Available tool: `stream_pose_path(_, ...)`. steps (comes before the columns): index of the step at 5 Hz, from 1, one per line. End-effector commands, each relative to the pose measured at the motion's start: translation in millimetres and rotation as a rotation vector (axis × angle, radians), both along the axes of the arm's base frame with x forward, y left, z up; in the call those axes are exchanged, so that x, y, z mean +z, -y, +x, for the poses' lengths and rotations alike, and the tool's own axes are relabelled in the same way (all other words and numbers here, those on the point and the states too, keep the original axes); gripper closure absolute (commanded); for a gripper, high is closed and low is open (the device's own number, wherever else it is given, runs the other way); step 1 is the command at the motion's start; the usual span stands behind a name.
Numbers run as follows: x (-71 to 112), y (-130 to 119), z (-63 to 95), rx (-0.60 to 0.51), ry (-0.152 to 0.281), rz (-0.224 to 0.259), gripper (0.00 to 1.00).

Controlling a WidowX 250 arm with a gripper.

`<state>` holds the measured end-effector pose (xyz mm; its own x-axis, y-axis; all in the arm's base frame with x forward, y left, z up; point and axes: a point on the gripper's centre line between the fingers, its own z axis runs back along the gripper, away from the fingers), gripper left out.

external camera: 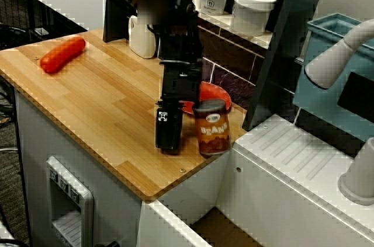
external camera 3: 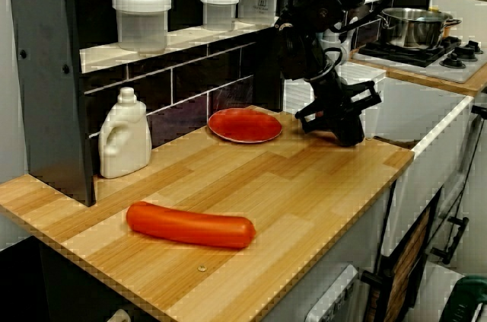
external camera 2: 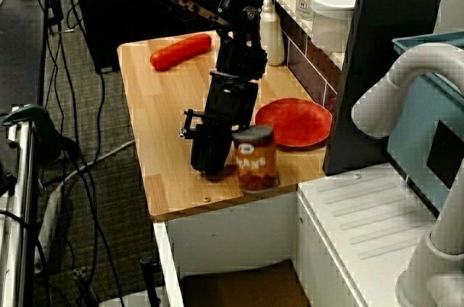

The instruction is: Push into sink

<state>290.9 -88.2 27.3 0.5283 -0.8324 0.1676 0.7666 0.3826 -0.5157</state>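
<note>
On the counter (external camera: 105,101), the can (external camera: 211,127) stands near the 3 o'clock edge, the pincer (external camera: 168,133) just beside it at 9 o'clock, the plate (external camera: 213,94) just behind at 12. The sausage (external camera: 62,54) lies well apart toward 10 o'clock; the bottle (external camera: 142,37) stands at the back. The sink (external camera: 219,229) lies below at 5 o'clock.

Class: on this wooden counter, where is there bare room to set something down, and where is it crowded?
Free: the broad middle, between the sausage, the white bottle and the gripper. Crowded: the sink-side end, where gripper, bean can and red plate cluster.
</note>
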Motion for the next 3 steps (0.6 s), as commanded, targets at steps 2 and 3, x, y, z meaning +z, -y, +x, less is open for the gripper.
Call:
stream_pose_path(2,28.4,27,-30.5,-0.092,-0.049,-0.063,1.00)
stream_pose_path(3,28.5,29,-37.7,-0.082,-0.047,-0.057,0.73)
